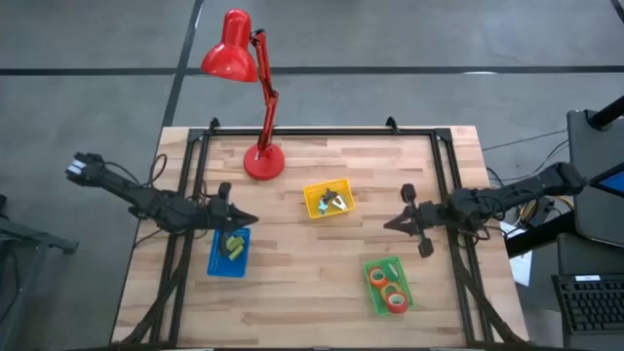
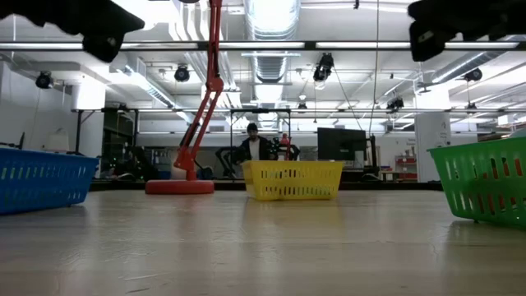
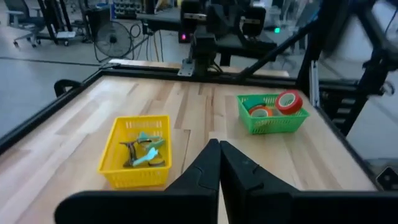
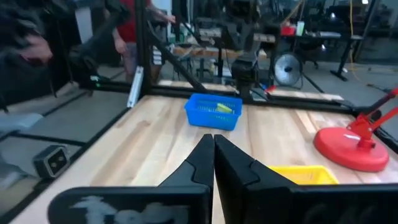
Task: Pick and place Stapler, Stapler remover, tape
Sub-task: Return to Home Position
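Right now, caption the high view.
Left gripper and right gripper, shut, face each other across a table with blue bin, yellow bin, green bin.

The left end effector [image 1: 252, 218] is seen over the tabletop [image 1: 322, 263], fingers pressed to a point, with the blue bin [image 1: 216, 263] just beside it. The right end effector [image 1: 390, 223] is likewise closed and faces it. The yellow bin [image 1: 310, 203] is set between them, and the green bin [image 1: 370, 289] with tape rolls [image 1: 395, 298] is found near the right one.

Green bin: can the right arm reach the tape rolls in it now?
Probably yes. The open-topped green bin sits near the right gripper, nothing lies between them, and the tape rolls lie uncovered. That gripper's shut jaws must open first. Left gripper is moving by the blue bin.
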`<state>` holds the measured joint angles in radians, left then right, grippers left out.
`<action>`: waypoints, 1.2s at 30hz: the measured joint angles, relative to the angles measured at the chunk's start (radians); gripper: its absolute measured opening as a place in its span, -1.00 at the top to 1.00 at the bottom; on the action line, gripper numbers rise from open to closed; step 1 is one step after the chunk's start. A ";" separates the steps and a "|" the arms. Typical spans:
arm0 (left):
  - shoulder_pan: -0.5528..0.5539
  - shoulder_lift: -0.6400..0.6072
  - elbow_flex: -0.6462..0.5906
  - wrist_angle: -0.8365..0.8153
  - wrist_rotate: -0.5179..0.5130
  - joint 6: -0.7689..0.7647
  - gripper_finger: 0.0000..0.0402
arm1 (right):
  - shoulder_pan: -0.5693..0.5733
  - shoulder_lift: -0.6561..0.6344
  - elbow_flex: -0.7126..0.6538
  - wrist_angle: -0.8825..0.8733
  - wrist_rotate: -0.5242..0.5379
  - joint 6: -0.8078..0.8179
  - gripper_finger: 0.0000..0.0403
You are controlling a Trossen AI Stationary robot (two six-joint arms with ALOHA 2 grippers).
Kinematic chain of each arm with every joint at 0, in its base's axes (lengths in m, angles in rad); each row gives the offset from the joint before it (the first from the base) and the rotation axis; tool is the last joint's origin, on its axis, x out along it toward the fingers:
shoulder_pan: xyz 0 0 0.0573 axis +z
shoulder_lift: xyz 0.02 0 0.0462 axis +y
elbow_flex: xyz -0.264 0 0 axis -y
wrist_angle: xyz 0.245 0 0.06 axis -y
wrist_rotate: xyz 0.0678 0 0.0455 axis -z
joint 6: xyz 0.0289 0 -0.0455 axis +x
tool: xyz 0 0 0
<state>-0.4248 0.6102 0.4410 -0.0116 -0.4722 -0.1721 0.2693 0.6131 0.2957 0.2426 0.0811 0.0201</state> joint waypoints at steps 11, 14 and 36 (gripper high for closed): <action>0.000 -0.287 -0.282 0.174 0.008 0.060 0.92 | 0.001 -0.213 -0.129 -0.008 -0.003 0.005 0.96; 0.000 -0.361 -0.321 0.173 0.030 0.075 0.94 | 0.000 -0.235 -0.145 -0.006 -0.031 0.018 0.96; 0.000 -0.588 -0.377 -0.003 -0.105 0.193 0.93 | 0.001 -0.239 -0.174 0.000 -0.072 -0.077 0.96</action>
<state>-0.4244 0.0218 0.0641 -0.0147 -0.5770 0.0213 0.2699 0.3741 0.1217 0.2430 0.0093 -0.0569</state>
